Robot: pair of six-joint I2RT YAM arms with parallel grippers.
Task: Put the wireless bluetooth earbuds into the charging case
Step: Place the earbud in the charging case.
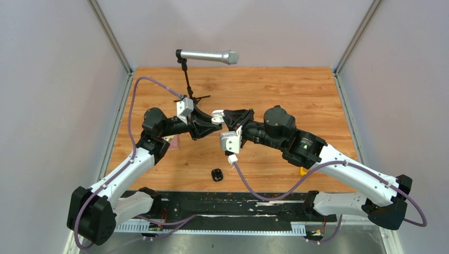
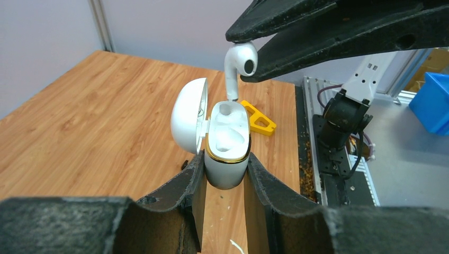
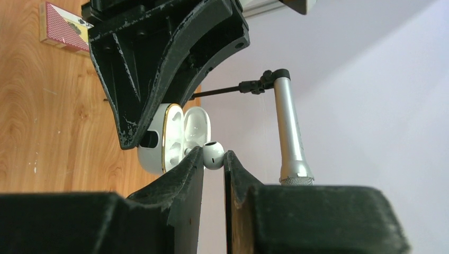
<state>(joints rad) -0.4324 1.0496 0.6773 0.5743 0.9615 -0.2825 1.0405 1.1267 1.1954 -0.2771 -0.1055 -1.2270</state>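
**Both pincers loaded, earbud poised over the open case**

The left pincer [image 2: 225, 168] is narrowed onto the lower body of the white charging case [image 2: 227, 143], one finger pressed flat against each side, so that the case stands upright between them above the desk [image 2: 79, 127]. Its lid [image 2: 188, 114] is swung open toward 9 o'clock in the left wrist view, baring two hollow slots and a gold rim. The right pincer [image 3: 213, 157] is nearly pressed together, pinching the rounded head of a white earbud [image 2: 241, 59] between its tips. From the left wrist the earbud sits at 12 o'clock of the case, stem pointing down at the far slot.

Whether the stem tip has entered that slot or only meets its mouth is not clear. In the right wrist view the left pincer's finger covers much of the case body, and the earbud's stem is lost behind the right pincer's own near tip. In the top view the two pincers meet above mid-desk, and case and earbud blur there into one small white patch.

At 6 o'clock of that meeting point a small black item [image 1: 217, 174] lies on the desk, too small to identify. A yellow piece [image 1: 303, 171] at 4 o'clock is mostly hidden under the right arm. A microphone [image 1: 207, 55] on a stand is at 12 o'clock
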